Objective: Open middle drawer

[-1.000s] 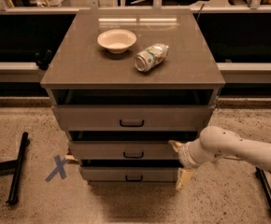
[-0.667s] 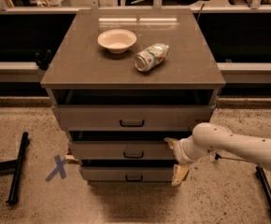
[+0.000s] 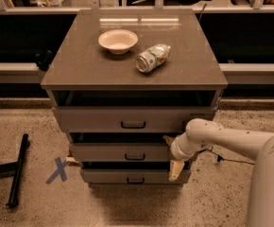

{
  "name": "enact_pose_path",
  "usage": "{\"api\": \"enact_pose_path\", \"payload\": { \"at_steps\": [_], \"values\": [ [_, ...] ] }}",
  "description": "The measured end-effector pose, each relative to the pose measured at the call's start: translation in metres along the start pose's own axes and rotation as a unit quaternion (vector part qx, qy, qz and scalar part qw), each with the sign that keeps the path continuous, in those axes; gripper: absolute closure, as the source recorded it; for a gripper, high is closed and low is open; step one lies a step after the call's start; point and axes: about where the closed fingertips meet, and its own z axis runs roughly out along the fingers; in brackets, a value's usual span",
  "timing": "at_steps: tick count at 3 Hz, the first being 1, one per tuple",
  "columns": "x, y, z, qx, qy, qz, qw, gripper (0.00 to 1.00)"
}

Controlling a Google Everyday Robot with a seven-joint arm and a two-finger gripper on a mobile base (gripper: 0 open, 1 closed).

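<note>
The middle drawer [image 3: 120, 152] is the second of three in the grey-brown cabinet [image 3: 80, 74], and it has a small black bar handle [image 3: 135, 157]. Its front sits slightly forward, with a dark gap above it. My gripper [image 3: 172, 155] is at the right end of this drawer front, right of the handle. It is open, with one cream finger [image 3: 167, 140] above the front and the other below it. The white arm [image 3: 231, 141] reaches in from the right.
The top drawer [image 3: 94, 119] and bottom drawer [image 3: 104, 176] also have black handles. A cream bowl [image 3: 118, 40] and a can lying on its side [image 3: 152, 57] rest on the cabinet top. A black stand [image 3: 16, 169] and blue tape X [image 3: 58, 169] are on the floor at left.
My gripper and arm have moved left along the middle drawer's front, closer to its handle. The drawers look unchanged.
</note>
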Motion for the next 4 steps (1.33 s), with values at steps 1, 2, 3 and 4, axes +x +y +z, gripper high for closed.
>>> {"api": "enact_pose_path", "payload": {
  "at_steps": [1,2,3,4],
  "values": [
    [0.01,-0.008,0.019,-0.007,0.011,0.02,0.9997,0.03],
    [0.016,-0.006,0.028,-0.009,0.014,0.031,0.9994,0.26],
    [0.02,0.007,0.018,0.008,0.015,0.046,0.9988,0.57],
    [0.017,0.006,0.013,0.008,0.015,0.046,0.9988,0.8]
  ]
}}
